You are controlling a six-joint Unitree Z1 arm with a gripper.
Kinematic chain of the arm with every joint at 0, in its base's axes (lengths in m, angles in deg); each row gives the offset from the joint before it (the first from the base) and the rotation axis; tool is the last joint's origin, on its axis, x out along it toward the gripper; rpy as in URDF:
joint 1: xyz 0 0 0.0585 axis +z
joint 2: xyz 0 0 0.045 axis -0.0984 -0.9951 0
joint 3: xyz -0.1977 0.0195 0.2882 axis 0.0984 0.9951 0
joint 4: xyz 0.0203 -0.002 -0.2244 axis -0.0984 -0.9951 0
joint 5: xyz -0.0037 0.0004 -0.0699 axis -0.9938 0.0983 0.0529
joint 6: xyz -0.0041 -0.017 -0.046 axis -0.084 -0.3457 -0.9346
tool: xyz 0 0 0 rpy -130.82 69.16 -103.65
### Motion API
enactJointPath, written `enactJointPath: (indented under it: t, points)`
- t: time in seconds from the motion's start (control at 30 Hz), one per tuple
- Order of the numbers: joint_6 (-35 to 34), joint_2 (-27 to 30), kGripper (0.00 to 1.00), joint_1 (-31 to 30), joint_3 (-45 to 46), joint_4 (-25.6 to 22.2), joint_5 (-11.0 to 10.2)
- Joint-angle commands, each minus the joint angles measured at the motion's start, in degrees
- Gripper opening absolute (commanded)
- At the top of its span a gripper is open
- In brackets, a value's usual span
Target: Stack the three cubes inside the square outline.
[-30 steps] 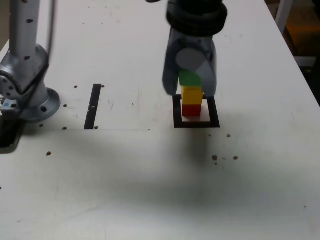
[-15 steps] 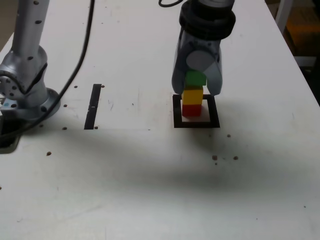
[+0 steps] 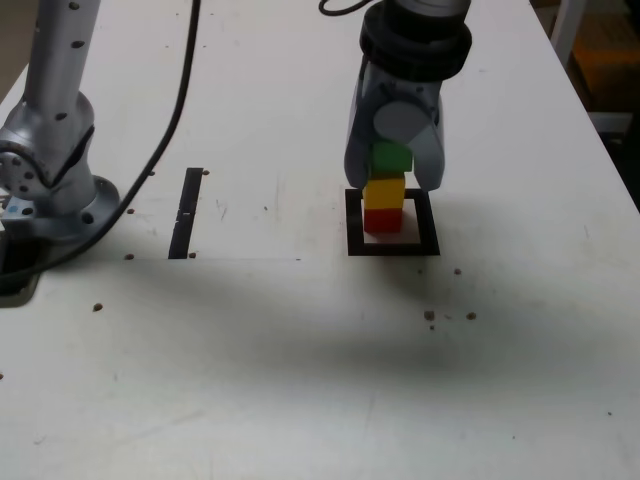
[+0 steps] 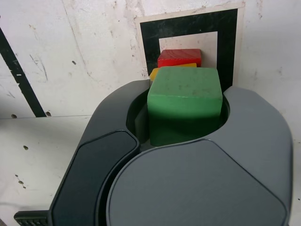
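Within square outline, upright red/yellow stack w/ green cube atop, gripper jaws clasping it.

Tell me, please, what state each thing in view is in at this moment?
Green cube: on top of the stack, between the tool's jaws.
Yellow cube: middle of the stack, on the red one.
Red cube: bottom, inside the square outline.
Tool: closed around the green cube.
Tape strip: flat on the table, apart from the stack.

arm: upright | gripper: pointing down | jaws: seemingly clamped
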Motion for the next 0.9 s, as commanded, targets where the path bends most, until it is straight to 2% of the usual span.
enactJointPath:
  t: [0.0,0.23,0.87]
  points:
    - [0.1,-0.3,0.39,0.1,0.4,-0.3,0.2]
    - [0.1,-0.3,0.49,0.1,-0.2,-1.4,0.3]
    - [-0.8,0.0,0.60,-0.4,-1.2,-2.9,-1.0]
